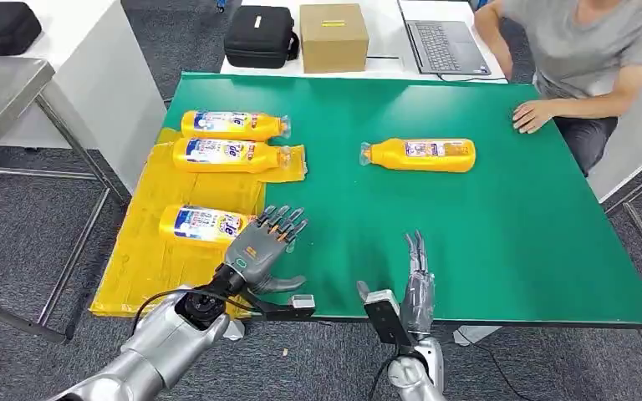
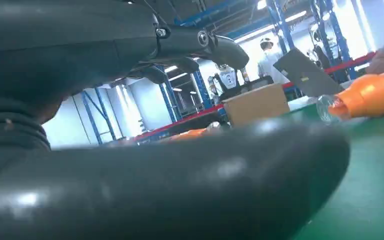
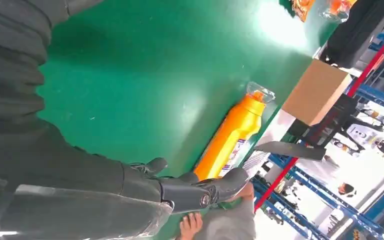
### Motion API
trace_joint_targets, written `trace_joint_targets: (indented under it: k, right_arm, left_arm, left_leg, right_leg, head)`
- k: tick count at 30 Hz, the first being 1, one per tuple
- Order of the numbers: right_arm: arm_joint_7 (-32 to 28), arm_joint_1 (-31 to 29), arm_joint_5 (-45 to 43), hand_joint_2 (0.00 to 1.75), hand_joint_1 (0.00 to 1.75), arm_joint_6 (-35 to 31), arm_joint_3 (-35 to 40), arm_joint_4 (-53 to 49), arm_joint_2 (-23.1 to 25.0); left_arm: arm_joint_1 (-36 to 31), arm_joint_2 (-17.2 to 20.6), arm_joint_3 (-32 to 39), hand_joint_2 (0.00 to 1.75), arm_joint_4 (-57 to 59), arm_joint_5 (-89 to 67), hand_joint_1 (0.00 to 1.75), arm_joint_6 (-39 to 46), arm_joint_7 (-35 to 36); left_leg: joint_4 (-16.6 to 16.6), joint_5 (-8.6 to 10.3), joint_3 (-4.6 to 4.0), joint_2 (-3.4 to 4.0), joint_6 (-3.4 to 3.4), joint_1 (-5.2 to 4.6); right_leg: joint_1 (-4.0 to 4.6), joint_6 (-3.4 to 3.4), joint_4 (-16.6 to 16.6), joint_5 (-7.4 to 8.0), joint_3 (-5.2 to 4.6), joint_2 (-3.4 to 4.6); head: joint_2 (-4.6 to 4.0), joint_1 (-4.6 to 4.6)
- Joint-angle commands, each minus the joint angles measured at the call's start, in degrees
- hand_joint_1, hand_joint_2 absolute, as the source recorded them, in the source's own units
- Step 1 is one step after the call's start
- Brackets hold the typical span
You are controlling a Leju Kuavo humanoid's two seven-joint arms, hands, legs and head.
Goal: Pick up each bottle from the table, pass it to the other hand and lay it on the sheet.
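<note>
The left hand (image 1: pixel 261 248) reached forward from its silver arm, palm down, fingers (image 1: pixel 283 220) spread and holding nothing, thumb (image 1: pixel 282 284) stuck out toward the right. The right hand (image 1: pixel 416 280) stood edge-on (thumb side facing left), its fingers (image 3: pixel 220 187) straight, close together and pointing forward, also empty. The 2 hands were apart, not touching.

Bright overhead light; wrist cams blurry-ish.
</note>
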Motion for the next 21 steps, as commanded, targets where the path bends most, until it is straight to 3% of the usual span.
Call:
trace_joint_targets:
  k: [1, 5, 11, 16, 21]
  right_arm:
    - [0.0, -0.5, 0.0, 1.75, 0.00, 0.0, -1.4, 0.5, -0.7]
    - [0.0, -0.2, -4.1, 1.75, 0.00, 0.0, 1.0, -0.4, -1.1]
    - [0.0, 0.5, -9.0, 1.75, 0.00, 0.0, 4.0, -3.8, -2.2]
    - [0.0, 3.0, -17.6, 1.75, 0.00, 0.7, 10.1, -13.9, -4.4]
    - [0.0, 6.2, -19.1, 1.75, 0.00, 0.6, 13.1, -22.2, -5.6]
  left_arm:
    - [0.9, 1.3, -0.6, 1.75, -4.8, 3.1, 0.00, 2.5, -3.2]
    - [4.4, -1.2, 5.1, 1.75, -9.7, 24.5, 0.00, 2.5, -17.3]
    - [6.6, -3.0, 7.3, 1.75, -9.2, 35.3, 0.00, 6.8, -23.7]
    - [9.7, -4.6, 7.8, 1.75, -11.8, 48.0, 0.00, 7.2, -30.9]
    - [11.4, -4.6, 7.4, 1.75, -13.1, 53.4, 0.00, 7.6, -33.4]
  left_leg:
    - [0.0, -0.14, 0.22, 0.08, -0.14, 0.07]
    - [0.0, -0.18, 0.25, 0.05, -0.13, 0.06]
    - [0.1, -0.35, 0.52, 0.14, -0.21, 0.08]
    - [0.0, -0.10, 0.10, 0.04, -0.09, 0.01]
    - [0.0, -0.12, 0.12, 0.04, -0.09, 0.02]
  right_leg:
    - [0.08, -0.14, 0.0, -0.13, 0.20, 0.01]
    - [0.07, -0.12, 0.0, -0.18, 0.23, -0.02]
    - [0.10, -0.21, 0.1, -0.33, 0.48, 0.03]
    - [0.02, -0.09, 0.0, -0.09, 0.08, -0.01]
    - [0.03, -0.09, 0.0, -0.12, 0.10, -0.01]
  head:
    - [0.00, 0.00]
    - [0.00, 0.00]
    - [0.00, 0.00]
    - [0.00, -0.02]
    - [-0.02, 0.00]
